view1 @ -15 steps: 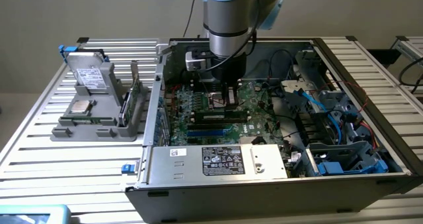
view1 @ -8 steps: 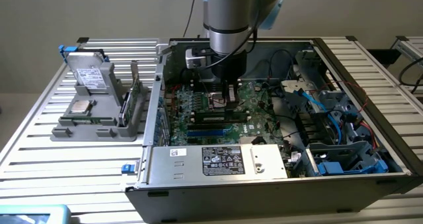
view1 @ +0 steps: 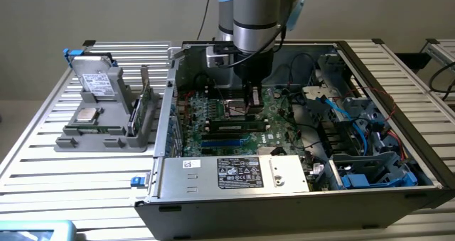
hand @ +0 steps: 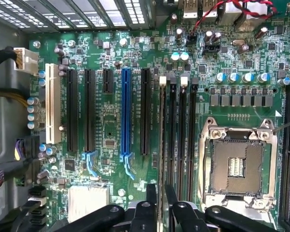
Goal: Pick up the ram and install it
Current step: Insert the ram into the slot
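The pincer stands a little open inside the case, one finger on each side of the ram, gripping nothing. The ram sits on edge in a motherboard slot, near the socket

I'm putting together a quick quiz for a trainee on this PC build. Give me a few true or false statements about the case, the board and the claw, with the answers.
1. The CPU socket on the motherboard is empty. True.
2. The claw hangs outside the computer case. False: it is inside the case, above the motherboard.
3. One expansion slot is blue. True.
4. The ram lies on the slatted table. False: it stands in a memory slot on the motherboard.
5. The case's side is closed. False: it is open, with the inside on show.
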Action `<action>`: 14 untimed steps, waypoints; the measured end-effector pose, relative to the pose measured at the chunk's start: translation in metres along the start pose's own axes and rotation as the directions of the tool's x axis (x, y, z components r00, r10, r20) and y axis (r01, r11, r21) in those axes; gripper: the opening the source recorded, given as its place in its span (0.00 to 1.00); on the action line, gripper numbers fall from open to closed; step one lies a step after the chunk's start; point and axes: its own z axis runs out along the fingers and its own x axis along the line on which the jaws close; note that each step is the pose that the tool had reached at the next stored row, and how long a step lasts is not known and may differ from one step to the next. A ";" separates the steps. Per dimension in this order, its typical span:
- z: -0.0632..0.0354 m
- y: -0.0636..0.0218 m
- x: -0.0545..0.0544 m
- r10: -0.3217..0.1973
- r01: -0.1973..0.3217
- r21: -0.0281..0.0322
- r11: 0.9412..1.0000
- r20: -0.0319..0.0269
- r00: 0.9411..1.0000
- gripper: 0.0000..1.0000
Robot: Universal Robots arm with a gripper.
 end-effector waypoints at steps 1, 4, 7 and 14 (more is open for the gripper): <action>-0.0016 -0.0029 0.001 -0.001 0.001 -0.005 1.000 0.000 1.000 0.21; -0.0041 -0.0147 0.003 -0.001 0.001 -0.006 1.000 0.000 1.000 0.21; -0.0043 -0.0280 0.004 -0.001 0.001 -0.006 1.000 0.001 1.000 0.21; -0.0040 -0.0342 0.005 -0.002 0.002 -0.011 1.000 0.014 1.000 0.21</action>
